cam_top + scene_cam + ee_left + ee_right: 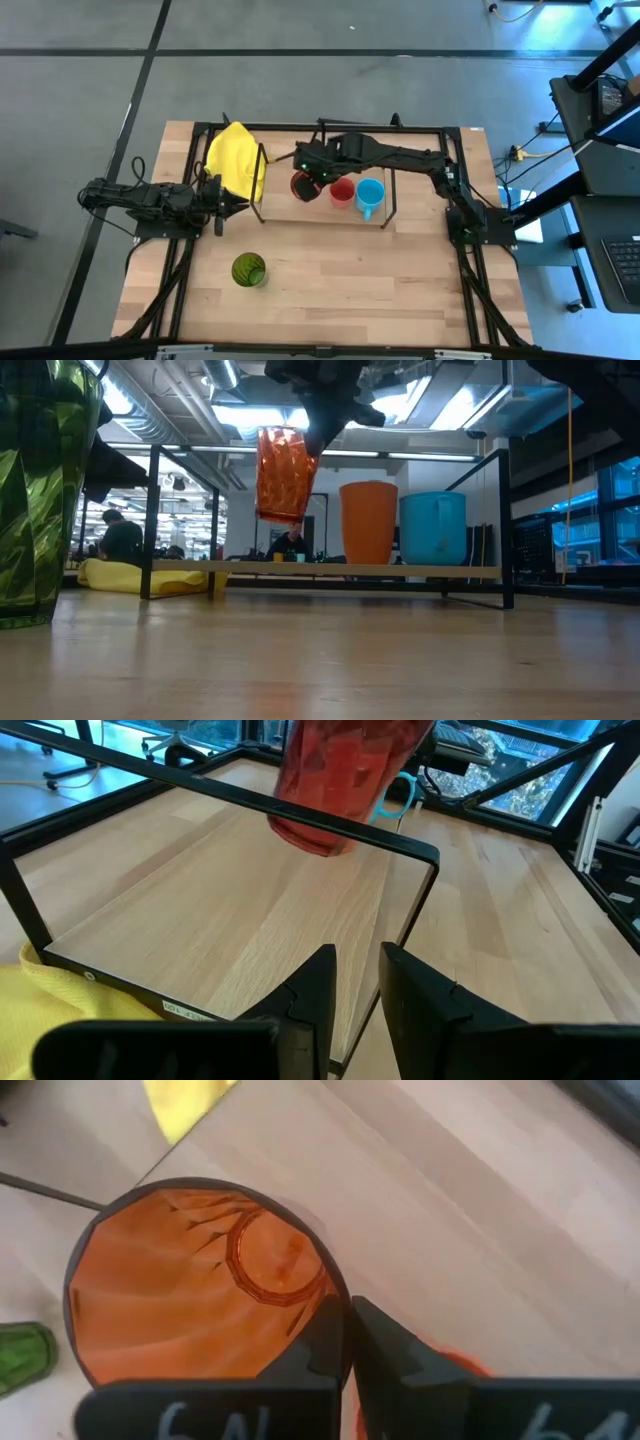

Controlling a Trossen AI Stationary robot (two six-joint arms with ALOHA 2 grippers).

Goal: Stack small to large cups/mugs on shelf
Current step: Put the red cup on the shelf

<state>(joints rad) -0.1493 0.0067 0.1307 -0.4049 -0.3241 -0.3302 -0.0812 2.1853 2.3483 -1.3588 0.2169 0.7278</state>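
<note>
My right gripper (pixel 308 172) is shut on the orange-red translucent tumbler (pixel 283 475), which it holds in the air over the shelf (pixel 320 215), near its left wire frame. The short red cup (pixel 342 192) and the light blue mug (pixel 370 195) stand upright side by side on the shelf board (pixel 300 569). The green translucent tumbler (pixel 248 270) stands on the tabletop nearer the front. My left gripper (pixel 236 205) waits raised at the shelf's left end beside the yellow cloth, its fingers (pixel 320 982) a narrow gap apart and touching nothing. My right gripper pinches the orange-red tumbler's rim (pixel 335 1295), one finger inside the mouth and one outside (pixel 385 1342). The fingers come from above, pointing down. The tumbler hangs below them, mouth up and slightly tilted, its base (pixel 280 515) lifted clear of the shelf board.
A yellow cloth (pixel 238 160) lies at the shelf's left end. Black wire frames (pixel 390 200) stand at both shelf ends, and one bar (pixel 350 828) crosses ahead of my left gripper. People sit in the room behind (pixel 120 540). Bare tabletop (pixel 380 280) lies in front of the shelf.
</note>
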